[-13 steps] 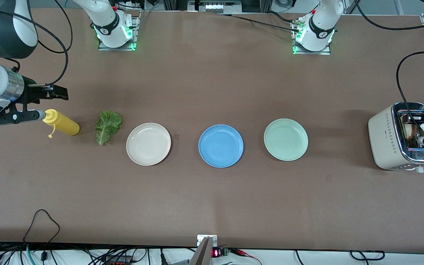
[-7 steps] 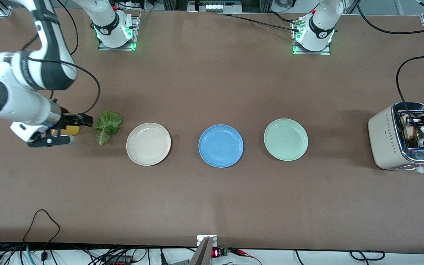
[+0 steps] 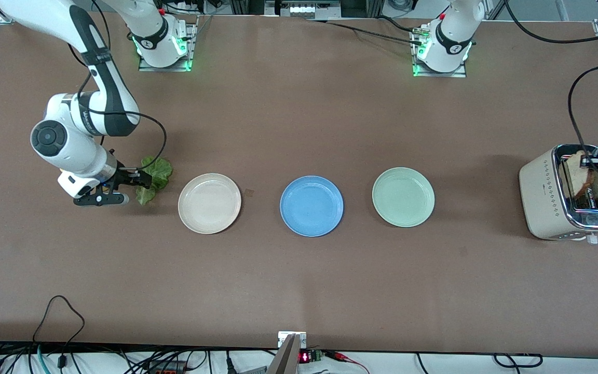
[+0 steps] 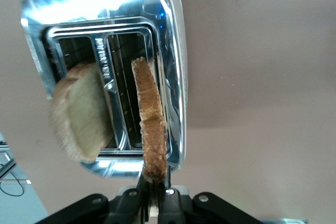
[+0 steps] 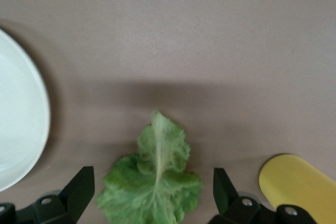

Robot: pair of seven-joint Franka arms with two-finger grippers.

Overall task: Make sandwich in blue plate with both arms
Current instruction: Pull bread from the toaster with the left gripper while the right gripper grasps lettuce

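Spread wide, the right gripper [image 3: 132, 183] straddles the lettuce leaf [image 3: 154, 174] at frame left, ready to pinch it, the blue plate [image 3: 311, 205] waits bare at centre, and far right the left gripper [image 4: 153, 199] clamps a toast slice [image 4: 149, 124] over the toaster [image 3: 551, 196].

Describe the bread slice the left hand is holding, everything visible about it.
The bread slice is square and tan with a darker brown, rough crust. It stands upright on edge, pinched at one edge by the shut left hand, partly lifted above the slot of the toaster. A second slice leans in the neighbouring slot, apart from it.
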